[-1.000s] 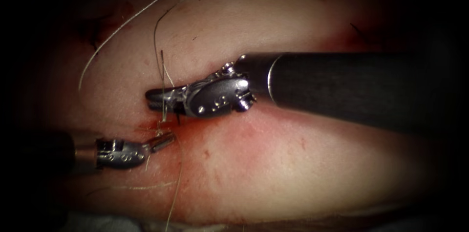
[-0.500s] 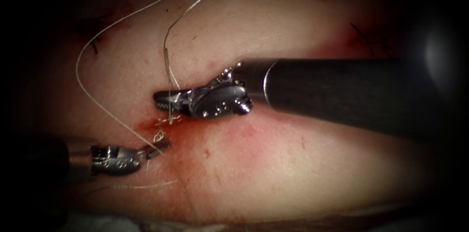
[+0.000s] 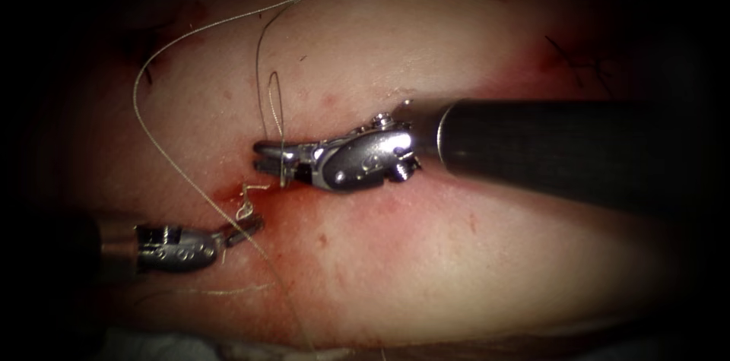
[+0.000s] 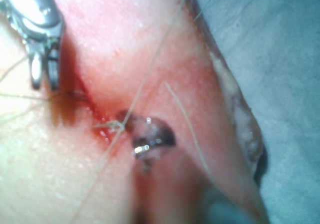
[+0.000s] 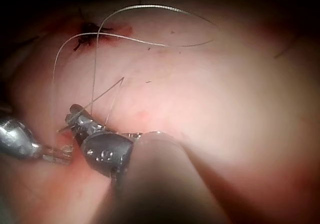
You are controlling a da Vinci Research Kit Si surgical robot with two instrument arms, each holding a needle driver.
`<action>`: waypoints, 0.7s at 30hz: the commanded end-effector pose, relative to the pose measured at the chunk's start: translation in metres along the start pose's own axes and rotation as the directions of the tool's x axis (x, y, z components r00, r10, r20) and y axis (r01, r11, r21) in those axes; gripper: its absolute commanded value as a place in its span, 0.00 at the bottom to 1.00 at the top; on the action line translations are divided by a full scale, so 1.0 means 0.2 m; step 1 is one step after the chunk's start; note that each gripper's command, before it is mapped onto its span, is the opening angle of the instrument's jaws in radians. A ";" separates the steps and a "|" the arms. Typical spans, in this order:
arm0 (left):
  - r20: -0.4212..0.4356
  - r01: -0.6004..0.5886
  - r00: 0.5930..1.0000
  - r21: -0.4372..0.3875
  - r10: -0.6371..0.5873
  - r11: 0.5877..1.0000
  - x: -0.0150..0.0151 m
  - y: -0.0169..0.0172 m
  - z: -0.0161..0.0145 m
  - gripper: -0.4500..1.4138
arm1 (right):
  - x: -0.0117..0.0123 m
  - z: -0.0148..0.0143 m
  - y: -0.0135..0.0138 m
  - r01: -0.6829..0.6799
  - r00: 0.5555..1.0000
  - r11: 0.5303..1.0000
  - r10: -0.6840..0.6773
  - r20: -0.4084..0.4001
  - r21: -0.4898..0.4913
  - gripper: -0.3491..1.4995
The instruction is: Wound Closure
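Thread in closed left tool, looped around right tool's parted jaws; needle unseen.

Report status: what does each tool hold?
Left end effector shut on thread at the cut. Right end effector slightly open, thread loop around its jaws. Needle unseen.

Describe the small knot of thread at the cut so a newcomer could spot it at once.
Start at the tissue and find its reddest patch, left of centre. There, the knot sits just off the tip of the left tool's claw, below the right tool's claw. Unlike the long, loose thread, it is a tiny pale tangle.
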 end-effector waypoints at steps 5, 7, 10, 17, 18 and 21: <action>0.000 0.003 1.000 -0.004 -0.003 1.000 -0.001 0.004 0.003 0.00 | -0.003 0.003 -0.004 -0.054 0.998 0.998 0.054 0.021 0.011 0.00; 0.000 0.004 1.000 -0.004 -0.004 1.000 0.000 0.004 0.003 0.00 | -0.004 0.003 -0.002 -0.108 0.994 0.994 0.108 0.036 0.013 0.00; -0.003 0.012 1.000 -0.004 -0.012 1.000 0.004 0.004 0.001 0.01 | -0.006 0.002 -0.001 -0.193 0.977 0.981 0.192 0.087 0.003 0.00; -0.032 -0.017 0.999 0.019 0.017 1.000 0.030 0.006 -0.007 0.00 | -0.010 0.000 0.002 -0.321 0.937 0.947 0.321 0.137 -0.017 0.00; -0.034 -0.021 0.999 0.014 0.021 1.000 0.036 0.008 -0.007 0.00 | -0.010 0.000 0.003 -0.322 0.937 0.946 0.322 0.139 -0.020 0.00; -0.036 -0.027 0.999 0.010 0.027 1.000 0.040 0.010 -0.006 0.00 | -0.010 0.001 0.003 -0.329 0.936 0.944 0.328 0.129 -0.014 0.00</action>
